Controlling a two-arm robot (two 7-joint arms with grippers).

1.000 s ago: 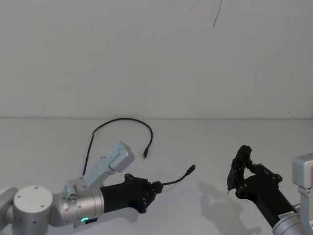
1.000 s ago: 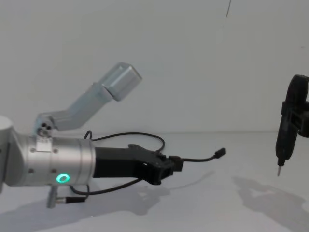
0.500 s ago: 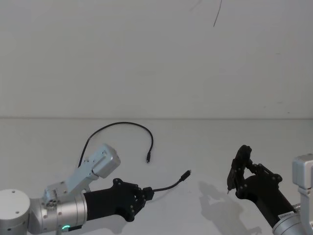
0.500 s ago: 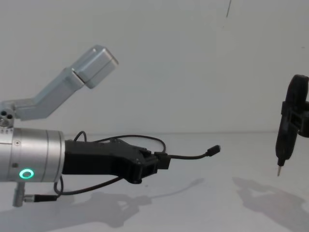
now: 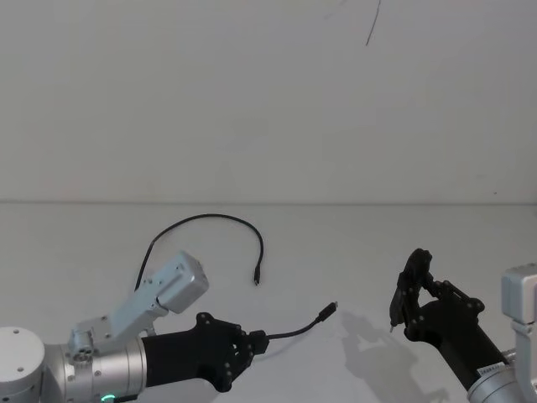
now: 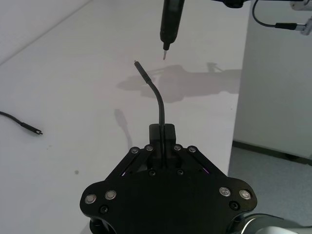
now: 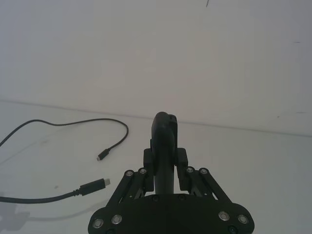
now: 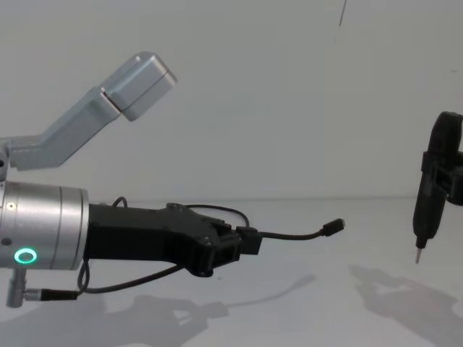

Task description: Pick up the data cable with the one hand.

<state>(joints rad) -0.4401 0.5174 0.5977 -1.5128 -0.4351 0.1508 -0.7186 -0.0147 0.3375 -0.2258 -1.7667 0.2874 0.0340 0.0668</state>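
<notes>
The left gripper (image 5: 254,342) reaches forward from the lower left, black and angular on a thick silver wrist (image 8: 43,228) with a green glowing ring (image 8: 27,256). Its 2 fingers are pressed together on the cable (image 5: 289,329), pinching it a little way back from one end. From the pinch a short free piece runs forward and bends gently upward, ending in a small black plug (image 8: 333,227) that hangs in the air above the white table (image 5: 361,243), with its shadow on the surface below. Behind the fingers the rest of the cable passes under the wrist, then sweeps in a wide arc across the table to the second plug (image 5: 256,280), which lies flat on the surface, well apart from the held end. The right gripper (image 7: 165,157) sits at the lower right, raised off the table and well clear of the cable. Its fingers clamp a slim black tool (image 8: 422,217), which stands nearly upright with its thin tip pointing down above the table.
</notes>
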